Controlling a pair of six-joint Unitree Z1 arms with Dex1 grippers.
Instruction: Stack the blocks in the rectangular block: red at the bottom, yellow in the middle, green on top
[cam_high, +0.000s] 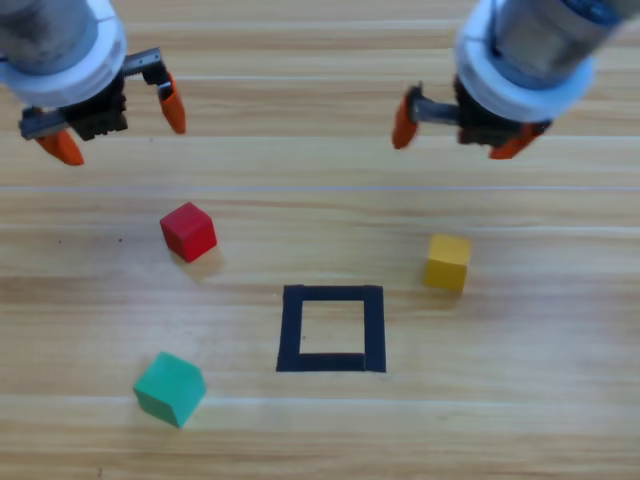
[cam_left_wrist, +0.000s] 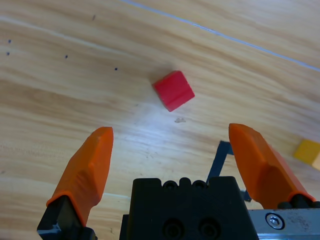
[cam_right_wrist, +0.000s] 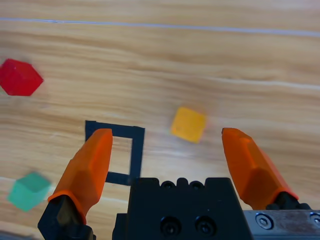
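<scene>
- Left gripper (cam_high: 118, 122) at top left, orange jaws spread wide, holding nothing, above the wooden table (cam_high: 560, 400).
- Small solid red cube (cam_high: 188, 231) lies below it, apart.
- Right gripper (cam_high: 455, 128) at top right, jaws wide, empty.
- Small solid yellow cube (cam_high: 447, 262) lies below it, right of the black tape square outline (cam_high: 332, 328).
- Bare wood inside the outline.
- Small teal-green cube (cam_high: 169, 388) bottom left, well apart.

Grey arms; orange-jawed left end effector (cam_high: 115, 118) (black body, silver screws).
</scene>
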